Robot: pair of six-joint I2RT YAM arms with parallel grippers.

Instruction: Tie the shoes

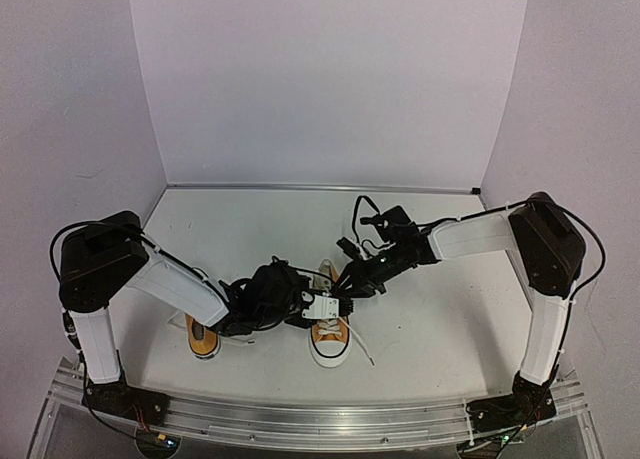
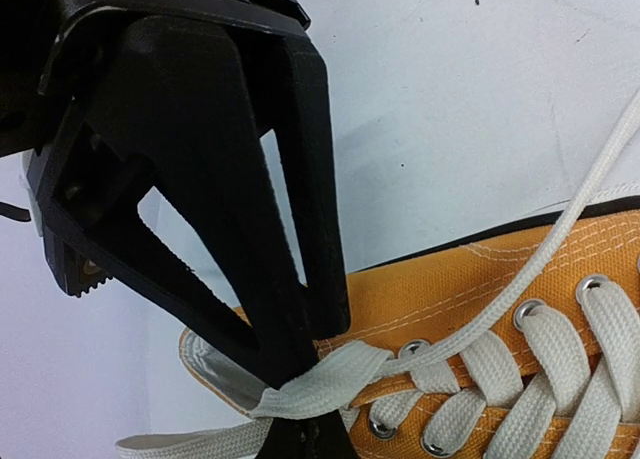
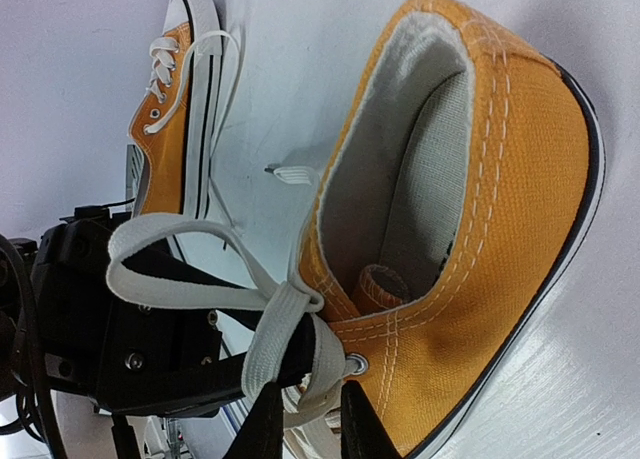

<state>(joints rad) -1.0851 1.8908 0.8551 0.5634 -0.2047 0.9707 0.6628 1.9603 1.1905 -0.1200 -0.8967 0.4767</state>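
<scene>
Two orange-yellow sneakers with white laces stand near the table's front. The middle shoe (image 1: 329,331) has both grippers at its lacing. My left gripper (image 1: 322,305) is shut on a flat white lace (image 2: 330,384) beside the top eyelets of the shoe (image 2: 480,279). My right gripper (image 1: 350,285) is at the shoe's collar (image 3: 470,209); its fingertips (image 3: 265,424) are open around a folded loop of lace (image 3: 290,329) by the top eyelet. The second shoe (image 1: 203,339) lies to the left, partly hidden under my left arm, and also shows in the right wrist view (image 3: 165,109).
A loose lace end (image 1: 362,351) trails off the middle shoe's toe toward the front right. Another lace tip (image 3: 290,174) lies on the table between the shoes. The white walls (image 1: 330,79) enclose the back and sides. A metal rail (image 1: 320,419) runs along the front edge.
</scene>
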